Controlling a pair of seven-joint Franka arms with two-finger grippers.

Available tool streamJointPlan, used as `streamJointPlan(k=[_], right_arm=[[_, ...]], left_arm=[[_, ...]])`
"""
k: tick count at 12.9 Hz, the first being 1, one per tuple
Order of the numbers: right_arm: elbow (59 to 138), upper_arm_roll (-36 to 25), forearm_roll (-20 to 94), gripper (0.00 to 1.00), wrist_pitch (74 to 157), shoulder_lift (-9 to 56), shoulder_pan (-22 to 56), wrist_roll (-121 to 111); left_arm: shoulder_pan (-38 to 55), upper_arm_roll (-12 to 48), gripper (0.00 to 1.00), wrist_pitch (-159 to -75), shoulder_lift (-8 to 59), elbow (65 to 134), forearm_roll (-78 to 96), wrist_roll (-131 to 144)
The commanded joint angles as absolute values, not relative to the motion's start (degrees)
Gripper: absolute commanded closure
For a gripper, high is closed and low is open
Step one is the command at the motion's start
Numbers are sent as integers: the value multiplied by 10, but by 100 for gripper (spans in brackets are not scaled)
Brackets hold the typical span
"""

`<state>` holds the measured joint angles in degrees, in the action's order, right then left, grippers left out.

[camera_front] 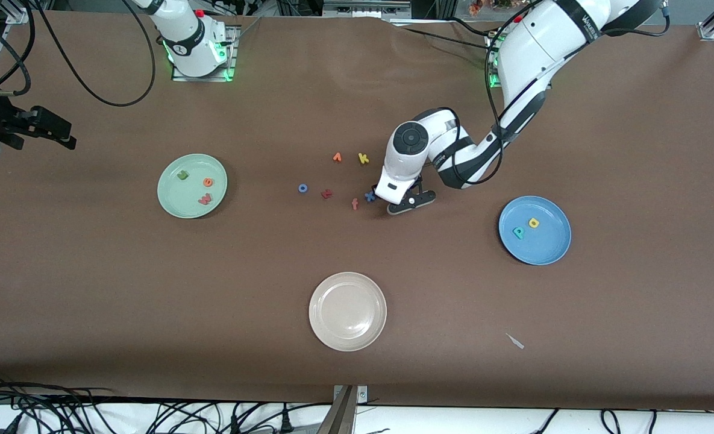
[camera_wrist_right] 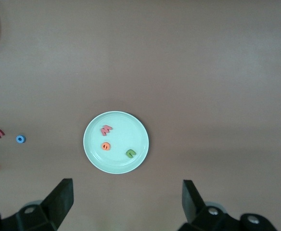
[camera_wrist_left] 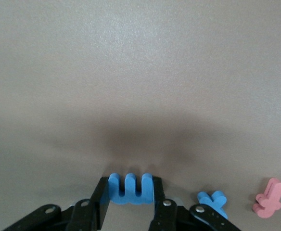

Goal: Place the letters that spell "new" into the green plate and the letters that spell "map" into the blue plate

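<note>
Left tool [camera_wrist_left: 130, 204] is down on the counter [camera_front: 152, 289] beside the blue "x" [camera_wrist_left: 213, 201] — clamped on the blue "m" [camera_wrist_left: 130, 187]. Right tool [camera_wrist_right: 126, 199] waits — fingers apart — over the green plate [camera_wrist_right: 131, 125].

Left arm down at the table, right arm waiting high.
The left gripper [camera_wrist_left: 130, 192] has its fingers closed on a blue letter; the right gripper [camera_wrist_right: 127, 198] hangs spread wide.

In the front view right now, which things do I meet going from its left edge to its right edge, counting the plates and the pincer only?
green plate → beige-white plate → left pincer, closing on the blue "m" → blue plate
</note>
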<state>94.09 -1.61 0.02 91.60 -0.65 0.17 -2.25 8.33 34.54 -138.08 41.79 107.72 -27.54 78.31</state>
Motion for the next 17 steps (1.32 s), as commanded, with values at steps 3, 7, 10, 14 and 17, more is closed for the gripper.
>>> streamJointPlan(k=[3,7,10,14,17], right_arm=[[950,-4,11,0,922,-15,-4,-18],[950,-4,11,0,922,-14,-4,-18],[950,-4,11,0,921,-14,-4,-18],[950,-4,11,0,921,-14,-4,-18],[950,-4,11,0,920,-14,-4,-18]], left_arm=[[69,340,76,-1328,402,1071,-296,755],[-44,392,76,-1229,385,1059,-269,596],[-140,432,76,-1100,385,1015,-255,438],[-218,423,76,-1024,390,989,-265,218],[-242,375,67,-1025,396,991,-279,61]])
